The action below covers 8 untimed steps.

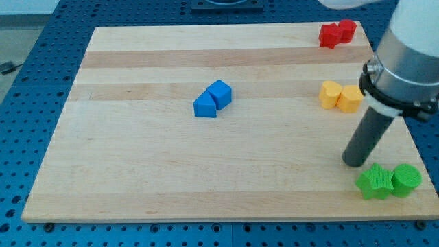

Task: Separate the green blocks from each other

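Two greens: green star block (374, 182) + green round block (406, 179), touching, board's bottom-right corner.
Tip: my tip (355, 162) bare rod, nothing held, just above-left of star.
Tactic: prob. enter the seam from top, shove star left; edge v. close.

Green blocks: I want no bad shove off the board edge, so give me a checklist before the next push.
1. Green blocks touching, need splitting: green star and green cylinder touch. Ok.
2. My tip near them: just up-left of the star. Ok.
3. Tip lined up with the seam between them: not ok.
4. Room behind the cylinder: it sits at the board edge. Not ok.
5. Yellow blocks clear of the path: ok.
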{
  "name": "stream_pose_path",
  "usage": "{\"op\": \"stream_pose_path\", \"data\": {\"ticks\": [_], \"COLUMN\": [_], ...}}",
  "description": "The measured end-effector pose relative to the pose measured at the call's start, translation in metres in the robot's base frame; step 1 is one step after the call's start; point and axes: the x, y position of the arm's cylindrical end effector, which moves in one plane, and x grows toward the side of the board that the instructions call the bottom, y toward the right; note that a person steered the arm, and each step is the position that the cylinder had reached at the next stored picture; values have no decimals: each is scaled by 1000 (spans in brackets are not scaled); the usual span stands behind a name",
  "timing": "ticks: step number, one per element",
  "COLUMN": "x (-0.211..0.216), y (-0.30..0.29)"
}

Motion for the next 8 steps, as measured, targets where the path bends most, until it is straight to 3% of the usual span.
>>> {"op": "stream_pose_path", "data": {"ticks": [1,2,3,4,6,8], "x": [-23,-26,-24,-12,59,59], "y": [43,114,150,150,139,30]}}
